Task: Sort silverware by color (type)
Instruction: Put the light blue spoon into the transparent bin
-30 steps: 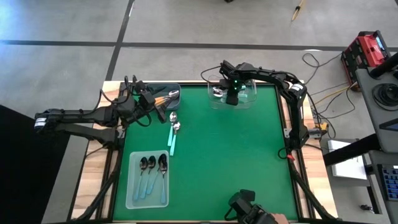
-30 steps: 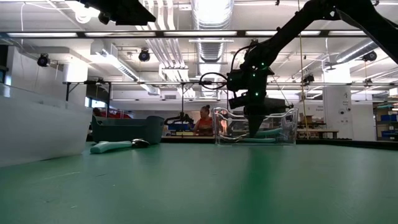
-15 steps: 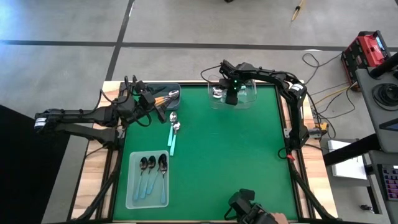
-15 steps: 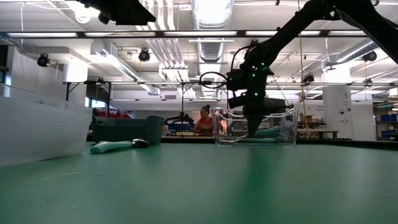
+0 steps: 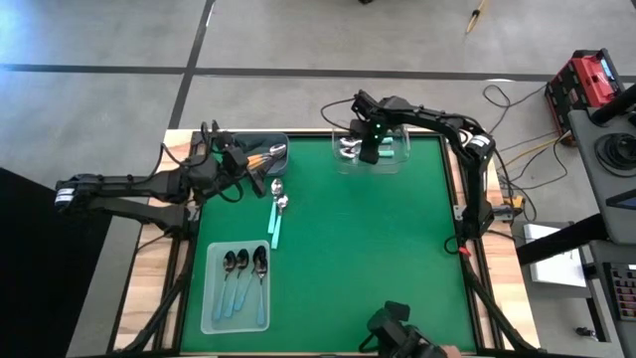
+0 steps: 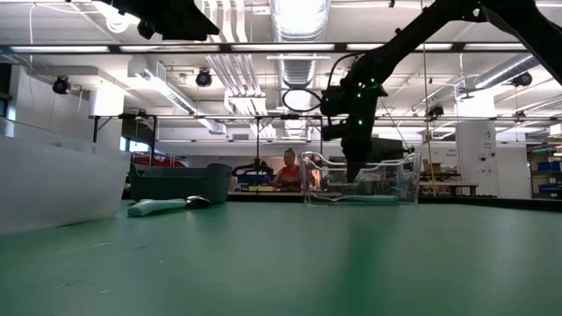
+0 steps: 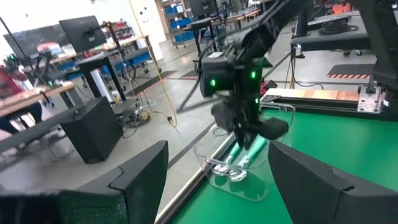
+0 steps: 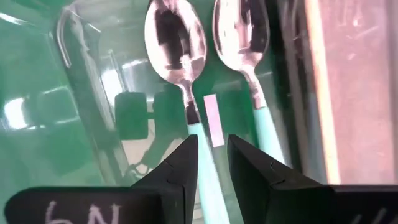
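The right gripper [image 5: 369, 151] is seen above the clear plastic bin [image 5: 395, 162] at twelve o'clock, fingers slightly parted and empty. Two teal-handled silver spoons [image 8: 186, 68] lie inside, directly below. Two more teal-handled spoons lie at ten o'clock, long axes twelve-to-six, nearer the wide-open left gripper [image 5: 254, 177], with bare mat around.
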